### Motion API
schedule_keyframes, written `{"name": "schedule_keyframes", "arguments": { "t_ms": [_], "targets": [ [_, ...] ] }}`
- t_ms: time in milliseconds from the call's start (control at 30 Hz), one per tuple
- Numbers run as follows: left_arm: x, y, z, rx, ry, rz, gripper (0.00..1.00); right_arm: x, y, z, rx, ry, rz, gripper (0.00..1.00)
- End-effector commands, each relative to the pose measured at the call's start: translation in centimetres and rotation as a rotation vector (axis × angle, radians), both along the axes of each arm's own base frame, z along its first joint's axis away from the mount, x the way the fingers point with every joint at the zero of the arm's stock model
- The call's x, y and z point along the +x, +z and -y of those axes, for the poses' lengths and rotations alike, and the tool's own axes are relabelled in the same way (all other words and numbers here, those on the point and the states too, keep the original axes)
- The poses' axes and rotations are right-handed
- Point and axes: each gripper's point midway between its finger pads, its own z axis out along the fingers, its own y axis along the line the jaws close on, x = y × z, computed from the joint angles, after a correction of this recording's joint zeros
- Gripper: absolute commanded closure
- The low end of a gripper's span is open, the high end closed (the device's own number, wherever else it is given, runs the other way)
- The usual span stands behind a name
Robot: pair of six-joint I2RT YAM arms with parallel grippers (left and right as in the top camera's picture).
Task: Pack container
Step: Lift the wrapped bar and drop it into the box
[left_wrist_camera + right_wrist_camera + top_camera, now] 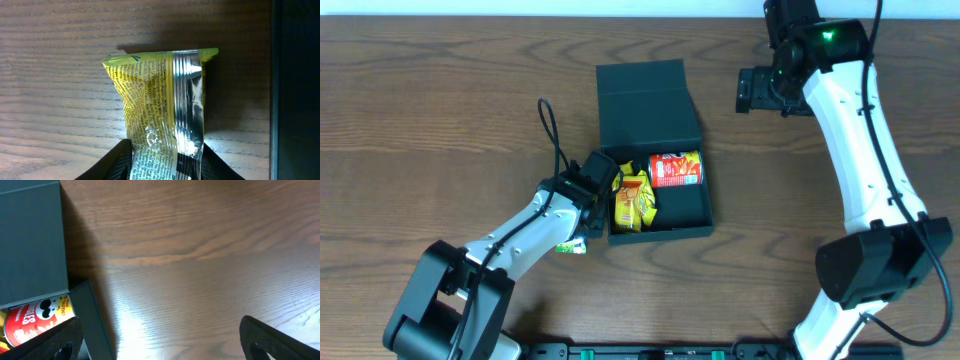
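The dark teal container (686, 208) lies open mid-table, its flap lid (642, 100) folded back. Inside it are a red chip can (676, 169) and yellow snack packets (634, 201). My left gripper (590, 184) sits at the container's left wall. In the left wrist view its gripper (166, 162) presses from both sides on a yellow and silver snack packet (160, 105) over the bare wood, with the container wall (297, 90) at the right. My right gripper (757, 90) hovers open to the right of the lid. Its wrist view shows its spread jaws (160, 347) and the can (35, 320).
A small white and green packet (572, 246) lies on the wooden table by the left arm, near the container's front left corner. The right arm (865, 150) stretches along the right side of the table.
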Motion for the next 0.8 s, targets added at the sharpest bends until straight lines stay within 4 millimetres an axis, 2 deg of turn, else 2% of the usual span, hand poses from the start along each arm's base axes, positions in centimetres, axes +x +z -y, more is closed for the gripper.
{"name": "schedule_keyframes", "arguments": {
  "t_ms": [0, 67, 100, 467, 600, 767],
  "targets": [
    [-0.1, -0.2, -0.2, 0.013, 0.001, -0.002, 0.68, 0.0, 0.6, -0.3, 0.007, -0.007, 0.017, 0.01],
    [0.0, -0.2, -0.3, 0.017, 0.002, 0.003, 0.79, 0.1, 0.6, -0.3, 0.007, -0.007, 0.019, 0.01],
    [0.0, -0.2, -0.3, 0.02, 0.002, 0.006, 0.81, 0.1, 0.6, -0.3, 0.007, -0.007, 0.019, 0.01],
    [0.5, 0.2, -0.6, 0.041, 0.005, 0.021, 0.85, 0.2, 0.6, -0.3, 0.008, -0.007, 0.023, 0.01],
    [1.4, 1.8, -0.9, 0.088, -0.016, 0.035, 0.85, 0.4, 0.7, -0.4, 0.01, -0.007, 0.032, 0.01],
    [2.4, 4.1, -0.3, 0.106, -0.122, 0.023, 0.84, 0.7, 0.7, -0.4, 0.012, -0.007, 0.043, 0.01]
  ]
}}
